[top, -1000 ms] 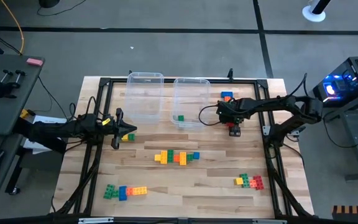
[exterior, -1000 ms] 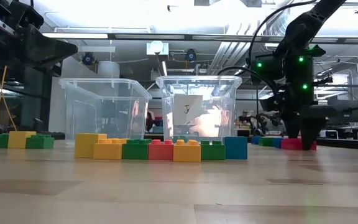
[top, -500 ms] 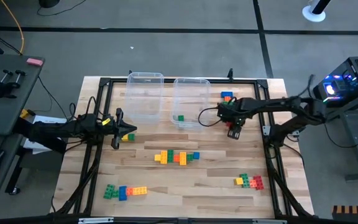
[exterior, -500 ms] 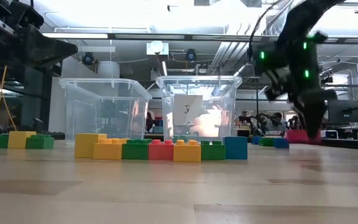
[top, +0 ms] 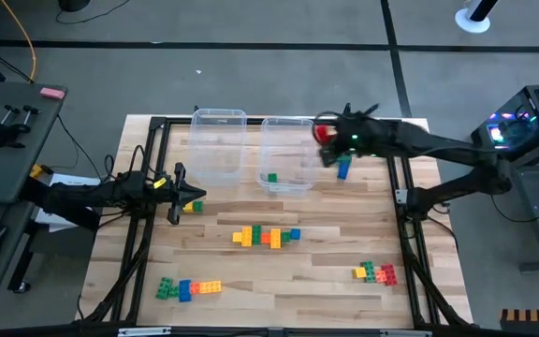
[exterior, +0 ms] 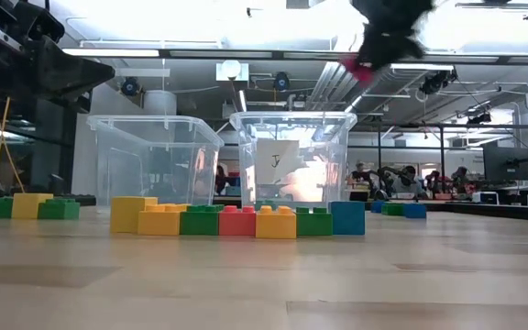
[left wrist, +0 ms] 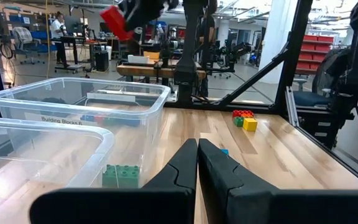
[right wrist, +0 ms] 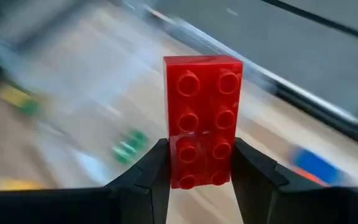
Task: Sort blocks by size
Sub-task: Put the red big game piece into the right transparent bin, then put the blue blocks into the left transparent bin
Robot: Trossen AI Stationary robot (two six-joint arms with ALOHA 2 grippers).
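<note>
My right gripper (top: 330,140) is high above the table by the far right corner of the right clear bin (top: 285,154), shut on a long red block (right wrist: 201,118), which also shows in the low view (exterior: 351,62). Other blocks lie on the table: a mixed row (top: 266,236) in the middle, a group (top: 188,287) near left, a group (top: 374,272) near right, and a blue block (top: 343,168) under the right arm. A green block (top: 270,177) lies in the right bin. My left gripper (top: 197,194) waits shut at the table's left. My right gripper pinches the red block's two long sides (right wrist: 199,163) between its two fingers, near one end. The rest of the block sticks out past the fingertips, studs toward the wrist camera. The block is lifted clear of the table, well above the bin's rim.
A second clear bin (top: 219,145) stands to the left of the right one at the far edge. A small yellow-and-green block (top: 191,207) lies just by my left gripper. A black frame (top: 402,187) borders the tabletop.
My right gripper has risen steeply from the table at the far right with the red block, which is now lifted clear. It has gone toward the far edge and the right bin, and its wrist has rolled on the way up.
</note>
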